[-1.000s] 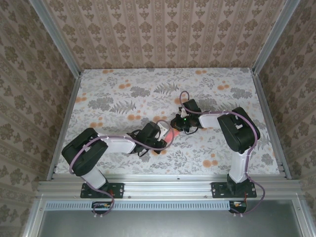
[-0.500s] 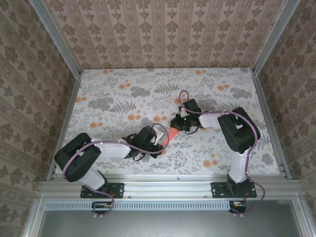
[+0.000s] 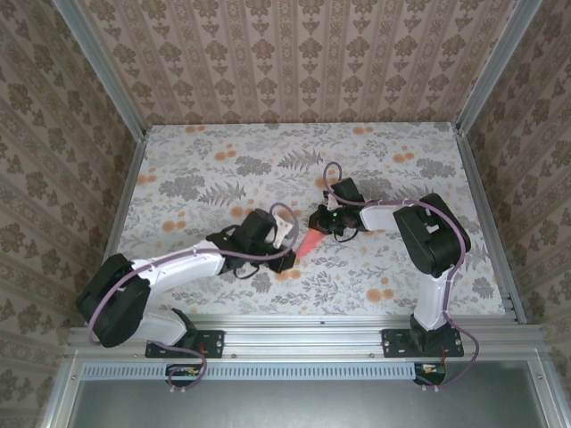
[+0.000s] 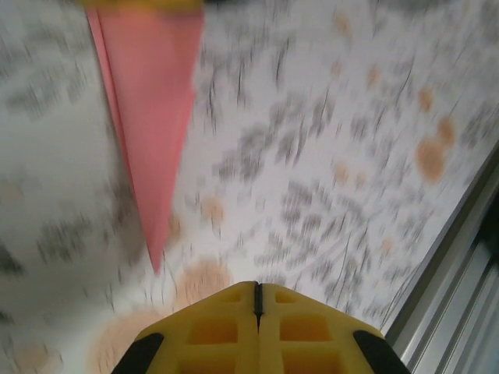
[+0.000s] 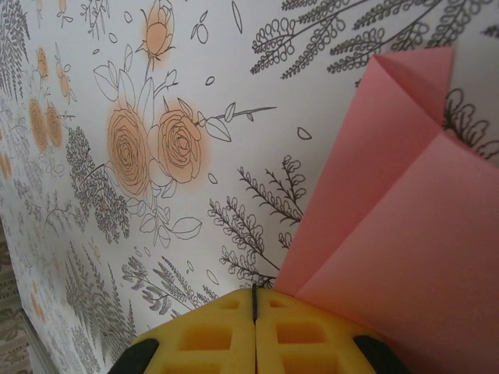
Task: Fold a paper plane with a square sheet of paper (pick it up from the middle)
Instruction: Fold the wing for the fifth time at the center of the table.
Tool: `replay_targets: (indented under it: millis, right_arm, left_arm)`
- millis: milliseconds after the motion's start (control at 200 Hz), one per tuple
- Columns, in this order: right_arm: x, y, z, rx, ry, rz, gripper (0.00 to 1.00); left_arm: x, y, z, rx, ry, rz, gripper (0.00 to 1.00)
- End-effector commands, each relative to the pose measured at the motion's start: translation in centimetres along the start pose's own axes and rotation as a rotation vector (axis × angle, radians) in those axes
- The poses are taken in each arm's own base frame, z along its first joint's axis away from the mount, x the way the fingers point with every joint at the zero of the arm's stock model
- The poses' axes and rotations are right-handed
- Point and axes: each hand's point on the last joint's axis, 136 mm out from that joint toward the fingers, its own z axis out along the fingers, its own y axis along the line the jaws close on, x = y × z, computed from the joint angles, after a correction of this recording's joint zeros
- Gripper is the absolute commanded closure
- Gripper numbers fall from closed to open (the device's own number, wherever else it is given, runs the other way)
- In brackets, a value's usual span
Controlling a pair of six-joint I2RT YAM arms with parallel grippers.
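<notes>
The paper plane [image 3: 308,242] lies flat on the flowered table as a slim coral-pink pointed triangle. In the left wrist view the plane [image 4: 148,101] narrows to a tip just ahead and left of my left gripper [image 4: 257,290], whose yellow fingers are shut with nothing between them. From above, the left gripper [image 3: 285,254] sits at the plane's pointed end. My right gripper [image 3: 319,226] is at the wide end. In its wrist view the right gripper [image 5: 254,294] is shut, and the folded paper [image 5: 405,234] runs under its right finger [image 5: 320,335].
The floral tablecloth [image 3: 401,169] covers the whole table, with patterned walls on three sides. A metal rail [image 3: 303,323] runs along the near edge, close behind the left gripper; the same rail [image 4: 452,280] shows in the left wrist view.
The left arm has stretched out low, its elbow swinging down and left. Its gripper lifted up from the plane's tip. The right arm has stayed put.
</notes>
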Motion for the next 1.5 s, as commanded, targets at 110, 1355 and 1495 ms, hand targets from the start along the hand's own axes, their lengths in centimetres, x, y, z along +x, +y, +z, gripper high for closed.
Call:
replay_targets:
  millis: [110, 1355, 1495]
  right_arm:
    - [2.5, -4.2, 0.6, 0.137, 0.038, 0.046, 0.92]
    - [-3.5, -5.0, -0.9, 0.174, -0.086, 0.061, 0.89]
    - [-4.7, -5.7, -1.0, 0.166, -0.102, 0.082, 0.89]
  left_arm:
    - [-2.6, 0.6, 3.8, 0.091, -0.005, -0.060, 1.00]
    - [10.5, 9.8, 6.9, -0.077, 0.331, -0.169, 1.00]
    - [10.7, 9.6, 6.7, -0.072, 0.340, -0.167, 1.00]
